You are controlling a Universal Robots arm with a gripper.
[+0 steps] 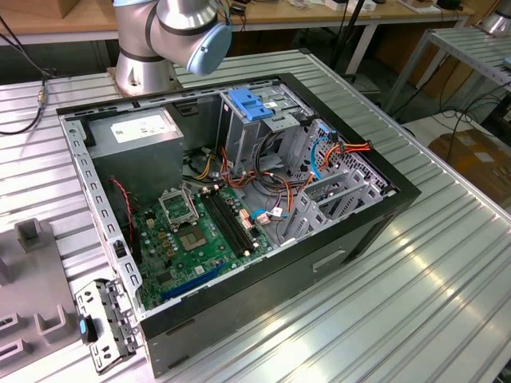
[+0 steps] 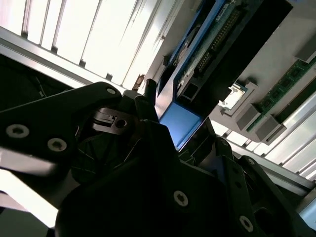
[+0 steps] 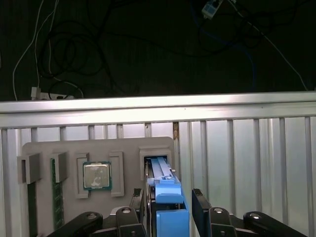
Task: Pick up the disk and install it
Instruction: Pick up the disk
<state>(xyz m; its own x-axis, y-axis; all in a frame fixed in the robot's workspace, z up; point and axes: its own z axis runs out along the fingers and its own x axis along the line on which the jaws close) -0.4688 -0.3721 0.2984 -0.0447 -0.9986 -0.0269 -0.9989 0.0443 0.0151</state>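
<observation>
Closest to me, my gripper (image 3: pixel 169 196) has its jaws either side of the disk (image 3: pixel 170 219); whether they clamp it I cannot tell. It stands on edge in the grey holder (image 3: pixel 69 148), processor (image 3: pixel 96 176) beside, on the slatted table (image 3: pixel 247 163).

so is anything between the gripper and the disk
Nothing visible. In the first wrist view the gripper sits astride the disk, which stands on edge in its slot of the grey holder tray.

Glossy ribbed metal table (image 1: pixel 431 271); blue plastic rail (image 3: pixel 170 219) on the disk (image 3: pixel 160 170)
</observation>
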